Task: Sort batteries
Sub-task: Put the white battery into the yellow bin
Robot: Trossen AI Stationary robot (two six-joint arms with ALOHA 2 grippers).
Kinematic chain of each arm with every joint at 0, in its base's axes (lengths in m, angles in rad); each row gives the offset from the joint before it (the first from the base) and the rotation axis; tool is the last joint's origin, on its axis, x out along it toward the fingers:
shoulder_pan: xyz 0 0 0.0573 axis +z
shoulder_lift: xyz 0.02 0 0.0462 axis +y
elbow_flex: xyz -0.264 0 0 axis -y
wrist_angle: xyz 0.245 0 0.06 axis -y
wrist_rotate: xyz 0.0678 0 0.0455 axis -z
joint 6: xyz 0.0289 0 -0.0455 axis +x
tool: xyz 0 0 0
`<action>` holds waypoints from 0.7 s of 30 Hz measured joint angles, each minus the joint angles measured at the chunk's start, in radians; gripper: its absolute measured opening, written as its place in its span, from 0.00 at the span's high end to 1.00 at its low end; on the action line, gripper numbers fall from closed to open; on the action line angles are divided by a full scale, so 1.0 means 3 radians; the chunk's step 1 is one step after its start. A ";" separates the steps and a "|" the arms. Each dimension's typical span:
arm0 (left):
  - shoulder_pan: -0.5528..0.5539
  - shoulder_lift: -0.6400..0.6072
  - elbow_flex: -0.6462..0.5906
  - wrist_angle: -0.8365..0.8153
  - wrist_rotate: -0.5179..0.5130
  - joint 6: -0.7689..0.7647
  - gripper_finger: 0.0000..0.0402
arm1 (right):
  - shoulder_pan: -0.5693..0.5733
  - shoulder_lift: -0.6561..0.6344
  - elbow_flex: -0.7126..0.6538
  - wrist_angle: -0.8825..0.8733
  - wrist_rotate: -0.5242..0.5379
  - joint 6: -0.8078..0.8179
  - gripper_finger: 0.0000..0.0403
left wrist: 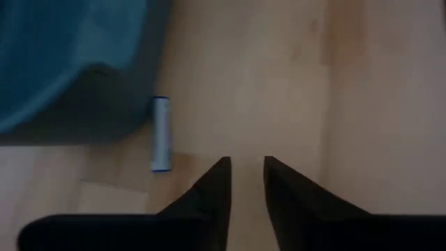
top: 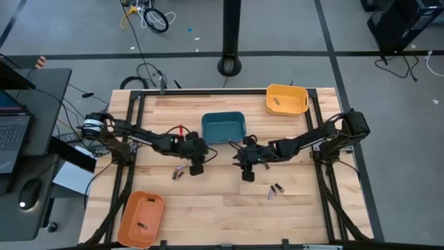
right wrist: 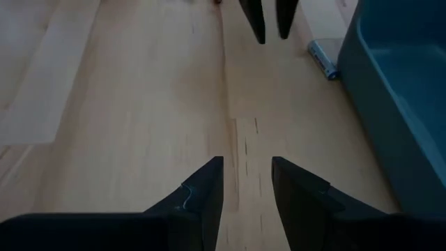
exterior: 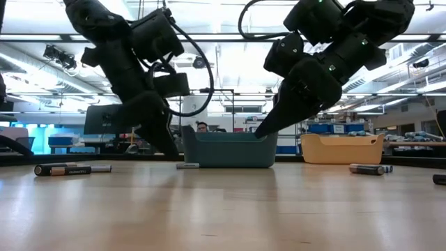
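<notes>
Where the teal bin meets the wood, one battery is seen lying just beside its wall, untouched. Close by, the left gripper is held with fingers parted and empty; the right gripper faces it, likewise spread. Other batteries are scattered on the table.

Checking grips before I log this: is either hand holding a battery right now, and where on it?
Neither. The left hand and right hand are both open and empty.
</notes>
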 joint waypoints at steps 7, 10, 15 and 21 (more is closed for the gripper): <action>0.0007 0.0083 0.0000 0.0089 -0.0183 0.0180 0.63 | -0.0009 0.0000 0.0000 -0.0004 0.0004 -0.0033 0.67; 0.0074 0.0084 0.0000 0.0170 -0.0208 0.0228 0.61 | -0.0009 0.0000 0.0000 -0.0010 0.0004 -0.0033 0.67; 0.0236 0.0115 0.0001 0.0223 -0.0166 0.0259 0.60 | -0.0009 0.0000 0.0000 -0.0022 0.0004 -0.0059 0.67; 0.0370 0.0345 0.0007 0.0372 0.0136 0.0302 0.60 | -0.0009 0.0000 0.0000 -0.0030 0.0004 -0.0070 0.67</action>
